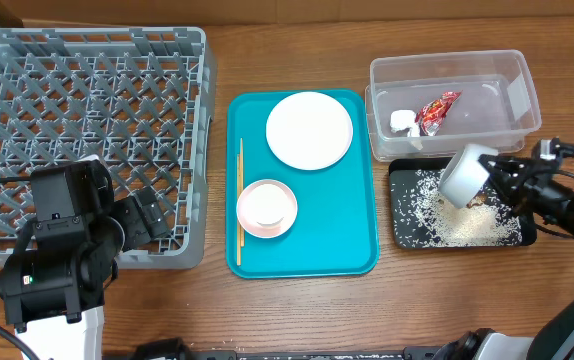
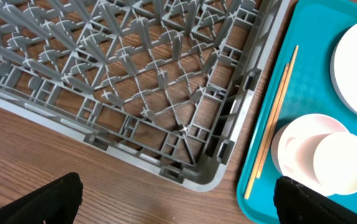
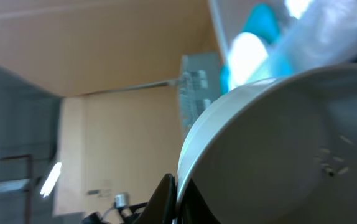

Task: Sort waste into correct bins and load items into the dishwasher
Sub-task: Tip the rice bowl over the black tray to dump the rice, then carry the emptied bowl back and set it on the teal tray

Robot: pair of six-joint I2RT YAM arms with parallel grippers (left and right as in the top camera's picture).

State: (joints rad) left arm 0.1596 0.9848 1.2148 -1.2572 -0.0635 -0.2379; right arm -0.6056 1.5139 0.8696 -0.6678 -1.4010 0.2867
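My right gripper [image 1: 494,176] is shut on the rim of a white bowl [image 1: 466,173], held tipped on its side above the black tray [image 1: 403,222], which holds spilled rice. In the right wrist view the bowl [image 3: 284,149] fills the lower right of the frame, my finger [image 3: 166,202] pinching its rim. My left gripper [image 2: 175,202] is open and empty above the corner of the grey dish rack [image 1: 87,130]. On the teal tray [image 1: 352,250] lie a white plate [image 1: 309,130], a pink bowl with a white cup in it [image 1: 266,208] and chopsticks [image 1: 240,200].
A clear plastic bin [image 1: 452,95] at the back right holds a red wrapper [image 1: 437,110] and a white scrap [image 1: 401,121]. The left wrist view shows the rack corner [image 2: 191,162], the chopsticks [image 2: 272,124] and the pink bowl [image 2: 318,155].
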